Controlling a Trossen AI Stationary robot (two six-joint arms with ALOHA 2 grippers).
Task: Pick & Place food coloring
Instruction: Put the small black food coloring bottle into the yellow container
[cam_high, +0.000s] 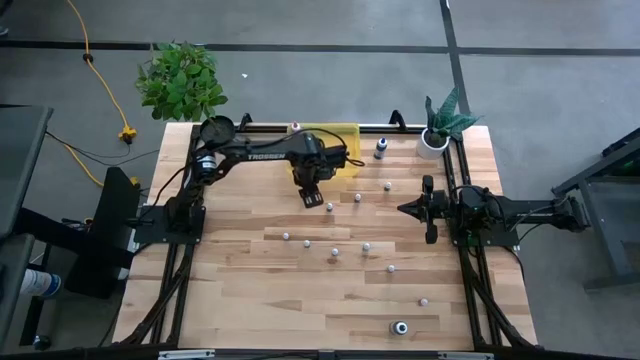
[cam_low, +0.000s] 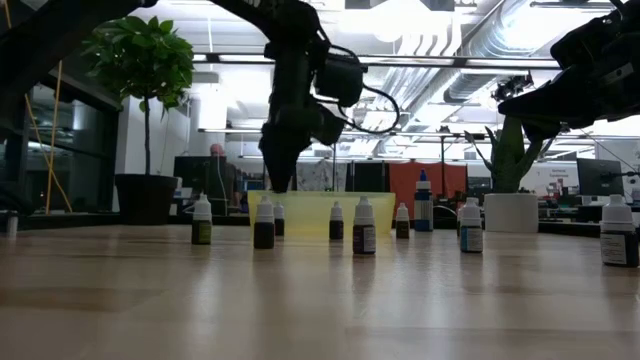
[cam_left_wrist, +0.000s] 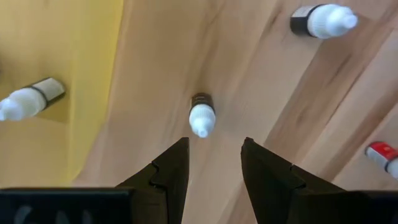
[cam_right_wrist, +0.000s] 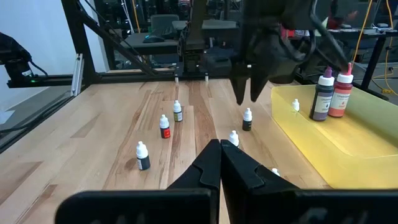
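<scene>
Left gripper (cam_left_wrist: 214, 163) hangs half open and empty above a small dark white-capped bottle (cam_left_wrist: 201, 116) standing just beside the yellow bin (cam_high: 335, 135). Right gripper (cam_right_wrist: 221, 163) waits closed at the bench's right side. A few bottles are in the bin; about ten others (cam_high: 334, 253) stand scattered across the bench (cam_high: 250, 290), so most work remains.

My arms (cam_high: 262, 152) are matte black with looping black cables; pale lettering, perhaps "TROSSEN", marks one.

A yellow bin (cam_high: 335, 132) sits at the table's (cam_high: 250, 290) far edge; a white plant pot (cam_high: 432, 142) stands nearby.
</scene>
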